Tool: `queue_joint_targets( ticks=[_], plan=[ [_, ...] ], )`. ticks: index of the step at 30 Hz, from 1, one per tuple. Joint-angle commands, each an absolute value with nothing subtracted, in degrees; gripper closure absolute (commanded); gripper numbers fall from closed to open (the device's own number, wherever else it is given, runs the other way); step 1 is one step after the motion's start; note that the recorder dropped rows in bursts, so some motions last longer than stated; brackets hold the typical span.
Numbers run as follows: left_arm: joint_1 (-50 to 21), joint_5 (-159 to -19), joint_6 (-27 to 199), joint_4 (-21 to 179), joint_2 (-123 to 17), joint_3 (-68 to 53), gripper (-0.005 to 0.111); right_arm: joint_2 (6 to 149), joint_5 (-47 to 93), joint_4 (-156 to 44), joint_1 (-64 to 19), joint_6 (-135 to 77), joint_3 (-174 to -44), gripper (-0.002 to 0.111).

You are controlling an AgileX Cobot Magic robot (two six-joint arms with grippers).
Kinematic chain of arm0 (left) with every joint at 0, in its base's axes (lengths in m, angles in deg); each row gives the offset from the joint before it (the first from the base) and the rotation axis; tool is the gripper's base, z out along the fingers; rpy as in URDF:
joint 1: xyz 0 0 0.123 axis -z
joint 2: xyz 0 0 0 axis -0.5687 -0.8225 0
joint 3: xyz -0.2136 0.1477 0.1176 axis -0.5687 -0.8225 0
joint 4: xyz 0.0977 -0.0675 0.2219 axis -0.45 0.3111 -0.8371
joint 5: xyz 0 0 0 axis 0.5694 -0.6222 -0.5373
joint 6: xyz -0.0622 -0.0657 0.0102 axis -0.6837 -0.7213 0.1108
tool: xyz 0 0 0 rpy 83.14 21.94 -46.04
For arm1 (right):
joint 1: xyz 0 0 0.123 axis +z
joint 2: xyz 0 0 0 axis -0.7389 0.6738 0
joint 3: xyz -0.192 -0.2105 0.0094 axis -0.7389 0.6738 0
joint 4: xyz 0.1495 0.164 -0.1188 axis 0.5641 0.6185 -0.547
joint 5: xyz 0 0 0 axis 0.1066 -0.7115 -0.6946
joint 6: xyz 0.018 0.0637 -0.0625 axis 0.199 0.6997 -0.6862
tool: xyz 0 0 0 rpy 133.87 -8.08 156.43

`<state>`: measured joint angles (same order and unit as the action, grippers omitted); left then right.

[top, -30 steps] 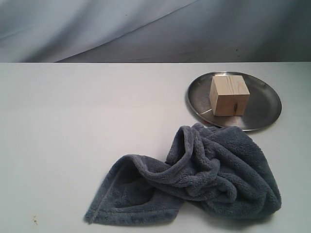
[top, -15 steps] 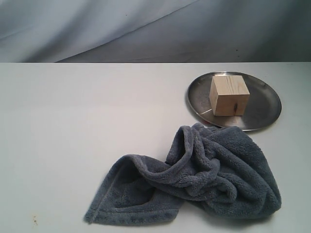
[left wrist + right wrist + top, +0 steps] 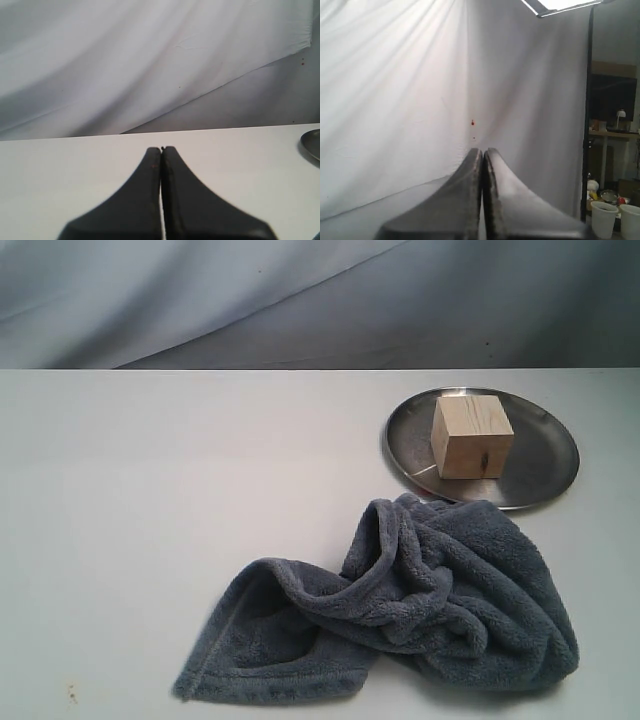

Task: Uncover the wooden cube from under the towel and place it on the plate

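The pale wooden cube [image 3: 471,435] stands upright on the round steel plate [image 3: 545,465] at the back right of the table. The grey-blue towel [image 3: 420,595] lies crumpled in front of the plate, its far edge just touching the plate's near rim. Neither arm shows in the exterior view. My left gripper [image 3: 161,148] is shut with nothing between its jaws, held above the bare table, and a sliver of the plate [image 3: 312,144] shows at the edge of that view. My right gripper [image 3: 483,150] is shut and empty, facing the white backdrop.
A pale table [image 3: 180,490] runs wide on the left and middle. A draped grey-white cloth backdrop [image 3: 300,300] hangs behind it. In the right wrist view, white buckets [image 3: 605,217] and shelves stand far off past the backdrop.
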<state>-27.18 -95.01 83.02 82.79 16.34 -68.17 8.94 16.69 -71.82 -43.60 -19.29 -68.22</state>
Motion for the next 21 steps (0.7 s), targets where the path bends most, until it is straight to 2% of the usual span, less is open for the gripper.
queue_joint_targets(
  ticks=[1,9,14,18,21],
  plan=[
    [-27.30,-94.39,82.88,82.93,16.58,-68.42,0.107,5.89,15.23,-71.25,-43.71,-19.41,-65.21,0.108],
    [-27.30,-94.28,82.88,82.93,16.58,-68.42,0.107,5.89,9.02,-72.92,-43.62,-19.41,-64.30,0.108],
    [-27.30,-94.28,82.88,82.93,16.58,-68.42,0.107,5.89,7.68,-72.24,-43.62,-11.70,-58.75,0.108],
    [-27.30,-94.28,82.88,82.93,16.58,-68.42,0.107,5.89,19.71,-70.39,-43.62,-3.57,-53.31,0.108],
    [-27.30,-94.28,82.88,82.93,16.58,-68.42,0.107,5.89,28.80,-71.04,-43.62,-5.63,-49.34,0.108]
  ],
)
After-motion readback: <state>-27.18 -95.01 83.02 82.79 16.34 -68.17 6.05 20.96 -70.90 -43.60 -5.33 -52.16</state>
